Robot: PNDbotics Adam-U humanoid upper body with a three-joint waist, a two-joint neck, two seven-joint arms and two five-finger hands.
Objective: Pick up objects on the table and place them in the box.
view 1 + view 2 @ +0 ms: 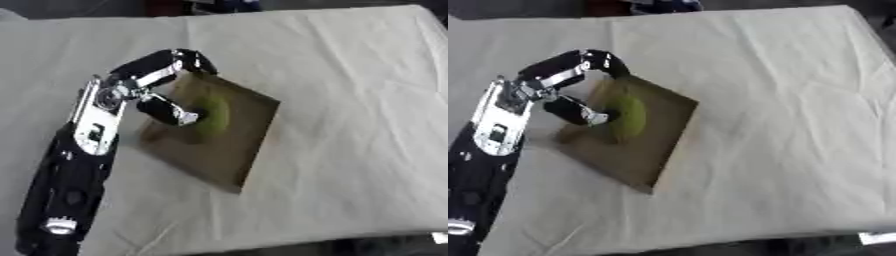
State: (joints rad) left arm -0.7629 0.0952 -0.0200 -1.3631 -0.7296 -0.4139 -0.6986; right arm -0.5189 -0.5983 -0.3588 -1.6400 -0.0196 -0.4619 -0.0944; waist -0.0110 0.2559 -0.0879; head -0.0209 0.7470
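Left hand (166,95), fingers and thumb open over blurred yellow-green rounded object (214,116), released into shallow brown cardboard box (249,145).

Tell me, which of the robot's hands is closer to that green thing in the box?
Left. The left hand is open over the green object in the box. The right hand shows in neither view.
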